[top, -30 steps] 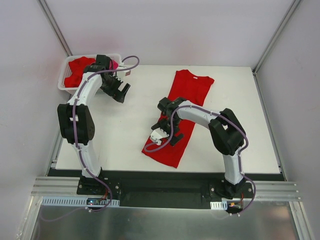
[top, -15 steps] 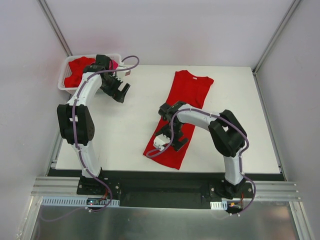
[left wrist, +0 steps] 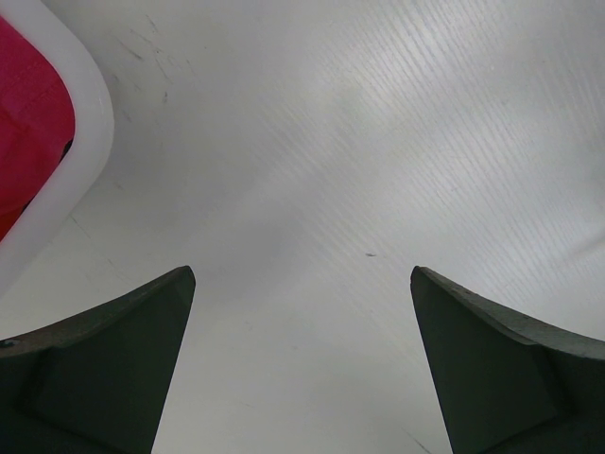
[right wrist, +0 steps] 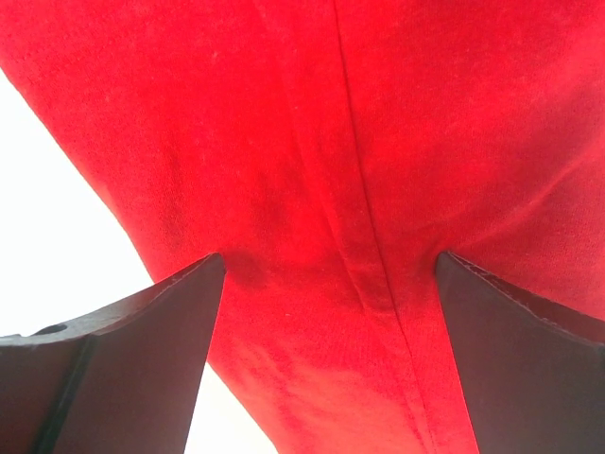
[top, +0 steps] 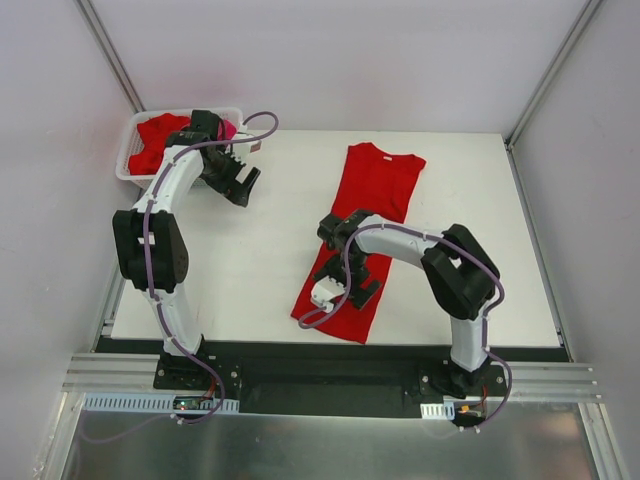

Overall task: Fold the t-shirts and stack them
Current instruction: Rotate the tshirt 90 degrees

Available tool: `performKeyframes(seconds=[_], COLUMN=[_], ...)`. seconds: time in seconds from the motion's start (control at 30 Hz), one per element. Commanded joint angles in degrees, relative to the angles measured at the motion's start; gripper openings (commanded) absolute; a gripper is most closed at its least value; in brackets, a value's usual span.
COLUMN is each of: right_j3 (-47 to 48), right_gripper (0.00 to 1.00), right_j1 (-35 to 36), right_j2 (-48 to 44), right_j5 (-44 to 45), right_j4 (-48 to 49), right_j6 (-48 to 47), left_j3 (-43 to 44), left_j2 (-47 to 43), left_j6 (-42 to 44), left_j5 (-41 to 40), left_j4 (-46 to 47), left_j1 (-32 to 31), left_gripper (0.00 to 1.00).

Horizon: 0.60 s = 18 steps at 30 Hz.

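Note:
A bright red t-shirt (top: 372,200) lies folded lengthwise into a long strip on the white table, collar at the back and hem near the front edge. My right gripper (top: 350,278) is open, low over the strip's lower part. In the right wrist view the red cloth (right wrist: 378,170) with a seam fills the gap between the fingers. My left gripper (top: 240,182) is open and empty over bare table, just right of the white basket (top: 128,150). The basket holds another red t-shirt (top: 155,137) and a hot pink one (top: 229,129), mostly hidden by the arm.
The basket rim (left wrist: 66,180) shows at the left of the left wrist view, with red cloth inside. Metal frame posts rise at the table's back corners. A black rail runs along the table's near edge.
My right gripper has moved toward the near edge along the red strip, and the strip's lower end has shifted slightly right. The left arm has not moved.

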Motion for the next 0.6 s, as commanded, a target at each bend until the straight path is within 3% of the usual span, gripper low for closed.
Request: performKeyframes(seconds=[0.0, 0.57], right_j3=[-4.97, -5.51], right_gripper=[0.96, 0.98], right_j1=[0.68, -2.39], right_j2=[0.61, 1.31], right_j5=[2.11, 11.43], right_j4=[-14.11, -24.41], right_j6=[-6.28, -6.82], left_j3=[0.05, 2.25], left_j2=[-2.73, -1.94], left_j6=[-0.49, -0.05], left_j5=[2.17, 3.14], left_j4=[-0.55, -0.63], left_j1=[0.56, 0.56], left_gripper=[0.99, 0.99])
